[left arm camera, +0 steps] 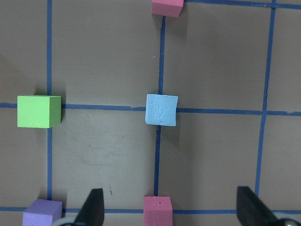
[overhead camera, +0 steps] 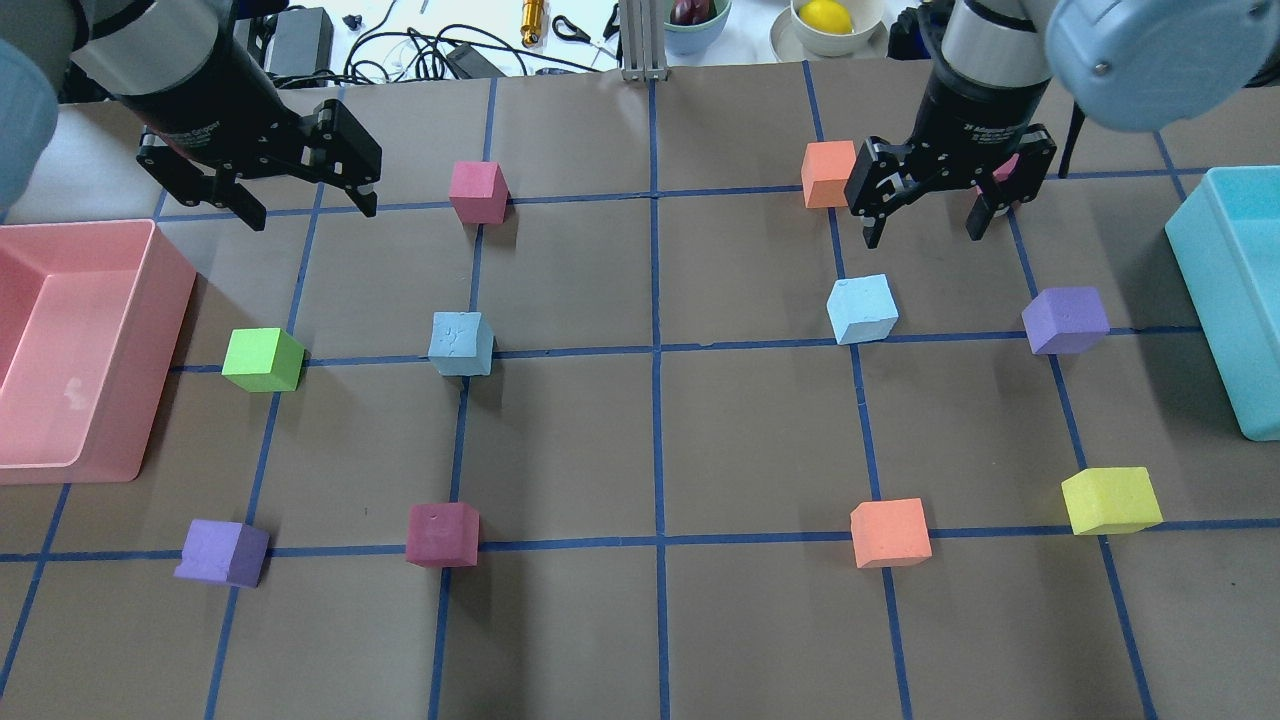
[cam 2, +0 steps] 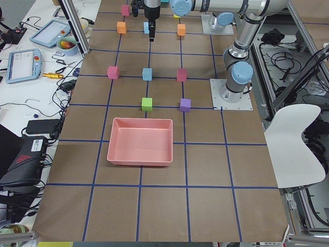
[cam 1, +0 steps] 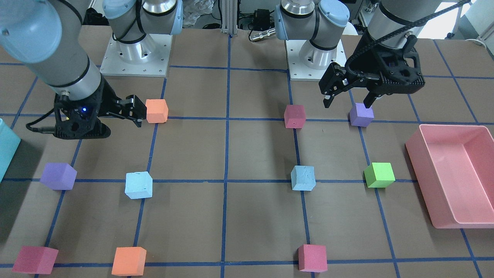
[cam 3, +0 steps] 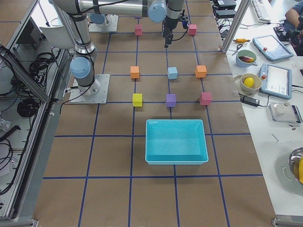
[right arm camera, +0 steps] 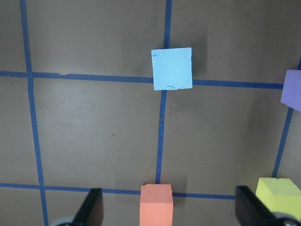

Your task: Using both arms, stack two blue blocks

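Observation:
Two pale blue blocks lie apart on the brown table. One (overhead camera: 462,343) is left of centre and shows in the left wrist view (left arm camera: 161,109). The other (overhead camera: 862,309) is right of centre and shows in the right wrist view (right arm camera: 172,68). My left gripper (overhead camera: 310,210) hovers open and empty at the far left, beyond its block; it also shows in the front view (cam 1: 347,104). My right gripper (overhead camera: 922,232) hovers open and empty just beyond the right block. Neither gripper touches a block.
A pink bin (overhead camera: 170,270) stands at the left edge and a teal bin (overhead camera: 1200,260) at the right. Other cubes are scattered: green (overhead camera: 262,359), maroon (overhead camera: 478,192), orange (overhead camera: 828,173), purple (overhead camera: 1065,320), yellow (overhead camera: 1110,500), orange (overhead camera: 889,533).

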{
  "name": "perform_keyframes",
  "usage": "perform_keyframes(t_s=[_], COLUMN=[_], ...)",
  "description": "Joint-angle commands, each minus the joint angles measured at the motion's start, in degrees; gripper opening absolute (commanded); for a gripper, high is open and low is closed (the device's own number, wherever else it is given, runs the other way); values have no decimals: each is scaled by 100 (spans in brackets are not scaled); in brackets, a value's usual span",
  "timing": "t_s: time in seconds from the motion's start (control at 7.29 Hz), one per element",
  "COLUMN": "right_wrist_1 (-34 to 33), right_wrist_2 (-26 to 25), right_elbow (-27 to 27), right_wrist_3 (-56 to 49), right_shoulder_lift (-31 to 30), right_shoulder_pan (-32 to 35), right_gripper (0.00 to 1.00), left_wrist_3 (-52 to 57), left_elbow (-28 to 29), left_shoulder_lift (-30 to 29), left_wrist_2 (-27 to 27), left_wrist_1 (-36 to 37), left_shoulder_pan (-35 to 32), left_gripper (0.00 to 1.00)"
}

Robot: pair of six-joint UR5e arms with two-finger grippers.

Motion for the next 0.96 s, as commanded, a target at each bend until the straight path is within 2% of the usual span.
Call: perform_keyframes(t_s=[0.0, 0.14, 0.41, 0.55, 0.82], right_wrist_1=[-715, -1153, -1377, -1717, -1782], right_wrist_2=[-22, -13, 4, -31, -48], right_elbow=[209, 209, 235, 244, 445], right_wrist_3=[-67, -67, -85, -224, -436], right_shoulder_lift=[472, 805, 1211, 1422, 1529], right_shoulder_pan=[11, 11, 20, 20, 20], right_gripper=[100, 100, 100, 100, 100], left_wrist_3=[44, 19, -17, -17, -17], left_elbow=[2, 2, 1, -7, -7], left_shoulder_lift=[0, 0, 0, 0, 0], left_wrist_2=[0, -9, -17, -26, -35], left_wrist_1=[10, 19, 10, 10, 19], left_shoulder_pan=[0, 0, 0, 0, 0], left_gripper=[100, 100, 100, 100, 100])
